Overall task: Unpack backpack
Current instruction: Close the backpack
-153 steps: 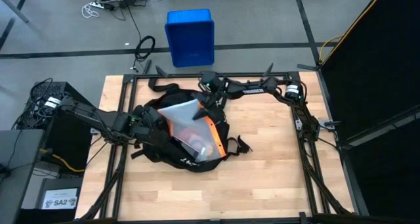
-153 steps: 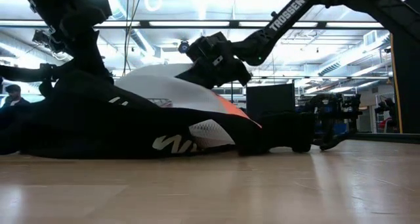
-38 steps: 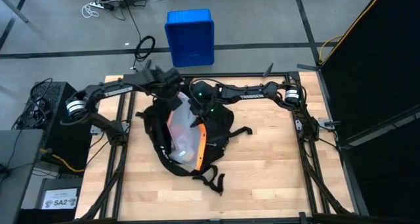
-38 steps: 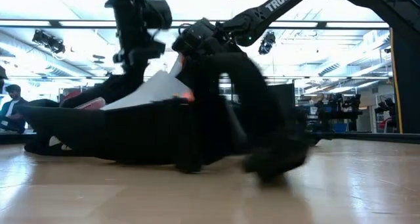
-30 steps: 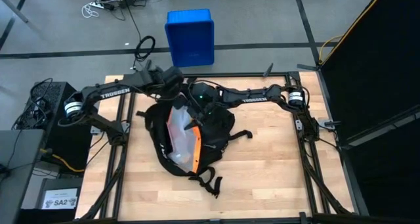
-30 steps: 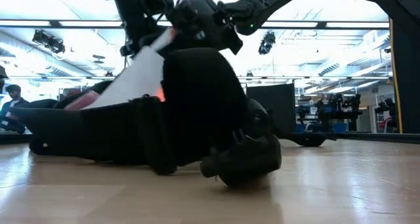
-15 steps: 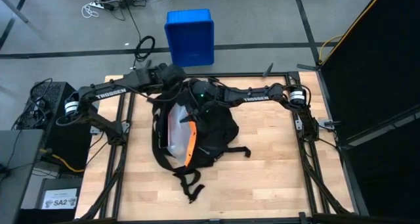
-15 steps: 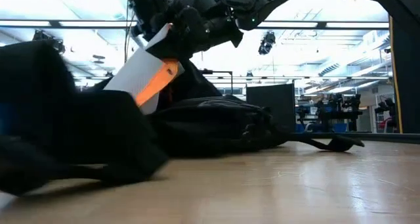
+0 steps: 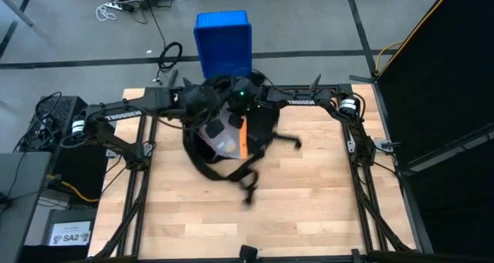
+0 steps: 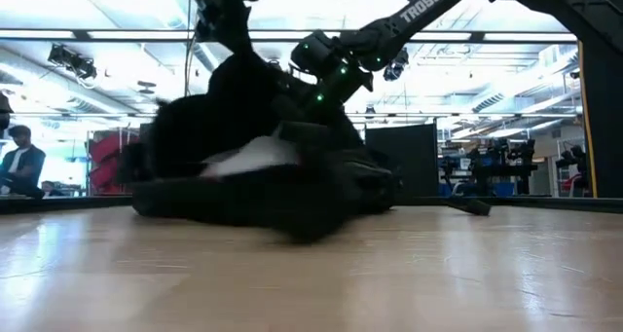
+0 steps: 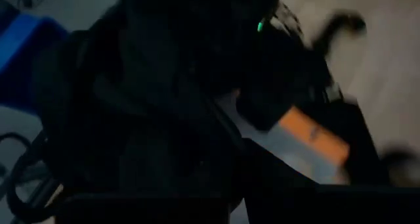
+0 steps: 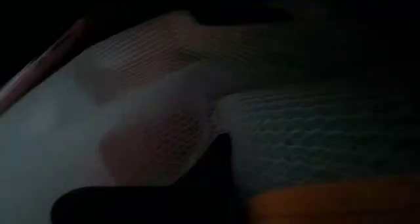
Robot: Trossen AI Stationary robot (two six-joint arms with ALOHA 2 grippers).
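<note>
The black backpack (image 9: 258,136) is bunched up near the table's far edge, its mouth open on pale lining (image 9: 220,139) and orange trim (image 9: 242,136). Its straps (image 9: 245,178) hang loose toward the near side. In the low view the backpack (image 10: 263,166) hangs under both arms, its lower part at the tabletop. My left gripper (image 9: 202,105) is at the bag's top middle and my right gripper (image 9: 243,97) close beside it, both buried in fabric. The right wrist view shows pale mesh lining (image 12: 164,99) and orange trim. My left gripper holds the backpack by black fabric at its top (image 9: 207,112), coming from the table's left. The bag's own folds hide the fingers. The bag hangs below it. My right gripper holds the rim of the bag's mouth (image 9: 241,112) from above. Its wrist view looks into the lining, with one dark finger (image 12: 216,178) against it. The bag hangs below.
A blue plastic crate (image 9: 224,43) stands on the floor beyond the table's far edge. Black frame rails (image 9: 143,170) run along the table's left and right sides. Bare wood (image 9: 293,209) covers the near half. A person (image 10: 18,162) stands in the room behind.
My left gripper has risen and both grippers have moved toward the table's far edge, dragging the backpack with them. The bag, which lay stretched along the table, is now raised and bunched up under the arms. Its loose straps have swung.
</note>
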